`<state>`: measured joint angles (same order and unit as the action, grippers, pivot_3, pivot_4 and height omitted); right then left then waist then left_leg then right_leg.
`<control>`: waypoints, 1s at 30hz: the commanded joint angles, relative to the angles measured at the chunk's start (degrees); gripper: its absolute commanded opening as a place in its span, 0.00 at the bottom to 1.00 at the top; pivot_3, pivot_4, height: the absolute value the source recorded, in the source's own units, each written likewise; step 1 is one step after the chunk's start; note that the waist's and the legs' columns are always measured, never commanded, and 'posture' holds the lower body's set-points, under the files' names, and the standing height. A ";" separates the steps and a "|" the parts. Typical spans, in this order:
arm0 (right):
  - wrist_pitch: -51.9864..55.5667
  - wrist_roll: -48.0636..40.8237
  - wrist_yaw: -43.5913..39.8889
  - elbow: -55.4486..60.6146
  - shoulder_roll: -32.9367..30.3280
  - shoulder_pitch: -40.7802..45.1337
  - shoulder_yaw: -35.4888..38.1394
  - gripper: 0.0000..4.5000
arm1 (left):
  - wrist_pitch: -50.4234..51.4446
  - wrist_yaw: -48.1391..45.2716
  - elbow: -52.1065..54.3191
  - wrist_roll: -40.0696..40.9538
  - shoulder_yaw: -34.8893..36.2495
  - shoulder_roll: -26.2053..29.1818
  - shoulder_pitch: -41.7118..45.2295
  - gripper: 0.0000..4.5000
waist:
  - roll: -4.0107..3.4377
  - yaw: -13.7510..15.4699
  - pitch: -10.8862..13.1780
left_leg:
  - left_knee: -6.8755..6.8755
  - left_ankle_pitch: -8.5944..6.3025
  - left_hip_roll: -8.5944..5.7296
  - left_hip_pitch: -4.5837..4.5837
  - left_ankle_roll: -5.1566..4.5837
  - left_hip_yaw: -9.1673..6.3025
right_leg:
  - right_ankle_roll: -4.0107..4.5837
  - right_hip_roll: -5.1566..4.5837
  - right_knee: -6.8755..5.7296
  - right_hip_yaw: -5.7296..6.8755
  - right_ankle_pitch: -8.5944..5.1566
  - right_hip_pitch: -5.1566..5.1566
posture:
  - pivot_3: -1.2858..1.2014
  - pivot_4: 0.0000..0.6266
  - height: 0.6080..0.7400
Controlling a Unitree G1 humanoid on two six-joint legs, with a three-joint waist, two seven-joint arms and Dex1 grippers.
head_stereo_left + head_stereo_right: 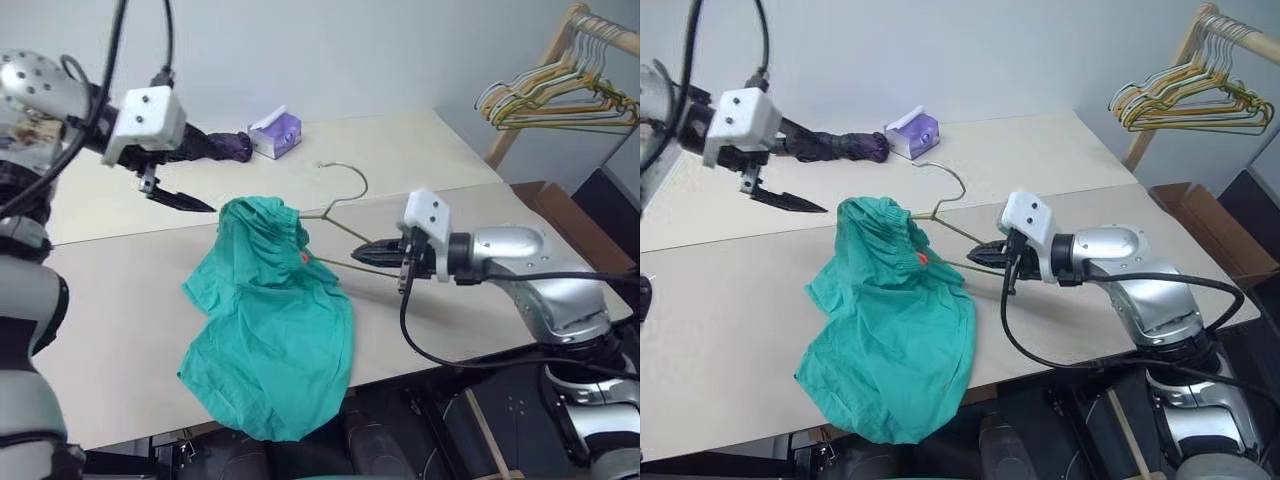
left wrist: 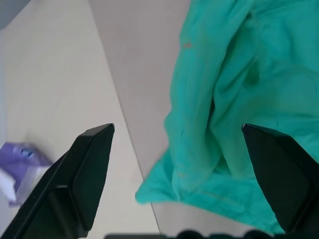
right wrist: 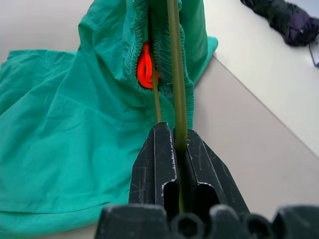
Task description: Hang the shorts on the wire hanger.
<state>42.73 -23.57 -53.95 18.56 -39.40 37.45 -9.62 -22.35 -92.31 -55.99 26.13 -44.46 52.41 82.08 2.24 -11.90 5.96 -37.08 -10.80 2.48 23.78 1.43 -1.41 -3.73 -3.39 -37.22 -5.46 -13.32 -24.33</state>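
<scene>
The teal-green shorts [image 1: 275, 330] hang bunched from one arm of the wire hanger [image 1: 353, 229], which runs into their gathered waistband. Their lower part lies on the table and droops over its front edge. An orange tag [image 3: 144, 67] shows inside the waistband. My right gripper [image 1: 362, 255] is shut on the hanger's wire [image 3: 178, 99] just right of the shorts, and the hook curves up behind. My left gripper [image 1: 190, 203] stands open in the air to the left of the waistband, apart from the cloth, which shows between its fingers [image 2: 87, 169].
On the far part of the beige table [image 1: 120, 320] lie a dark folded umbrella [image 1: 215, 147] and a purple tissue box [image 1: 275, 133]. A wooden rack with a bunch of hangers [image 1: 560, 95] stands at the back right, past the table's edge.
</scene>
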 commanded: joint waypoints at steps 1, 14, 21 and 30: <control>-0.90 -0.43 -0.83 0.85 -0.74 2.16 1.42 0.00 | -0.87 -0.19 1.64 2.27 -3.02 -0.88 -0.45 0.98 | 0.00 -0.09 -0.01 | -0.01 0.00 0.00 0.00 0.00 0.00 | 0.00 0.00 0.00 0.00 0.00 0.00 | 0.45 0.00 1.00; 0.73 -2.26 -0.75 1.74 -2.16 3.65 3.92 0.00 | -5.50 -0.19 -1.38 0.85 -9.44 -3.70 -1.37 0.98 | 0.00 -1.93 -0.01 | -0.05 0.00 -0.01 0.02 0.00 0.01 | 0.00 0.00 0.00 -0.03 0.00 -0.02 | 0.43 0.00 1.00; 1.98 -3.63 -0.44 2.11 -2.38 4.59 4.91 0.00 | -6.49 -0.19 -4.18 -2.27 -6.75 -7.66 -2.19 0.79 | 0.01 -2.55 -0.02 | -0.06 0.00 -0.01 0.03 0.00 0.00 | 0.00 -0.01 0.00 -0.03 0.00 -0.01 | 0.42 0.00 1.00; 3.76 -5.67 -0.22 2.11 -2.16 5.53 6.81 0.00 | -6.89 -0.19 -5.08 -4.37 -3.65 -8.99 -3.52 0.14 | 0.01 -4.56 -0.02 | -0.06 0.00 -0.01 0.03 0.00 -0.01 | 0.01 -0.01 -0.02 -0.03 0.01 -0.01 | 0.42 0.00 1.00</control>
<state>46.95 -26.91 -54.47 18.69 -41.63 40.21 -7.07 -28.70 -92.31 -61.06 22.02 -49.39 43.62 78.48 2.25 -16.46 5.94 -37.15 -10.80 2.47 23.81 1.43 -1.42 -3.73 -3.40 -37.24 -5.49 -13.31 -24.33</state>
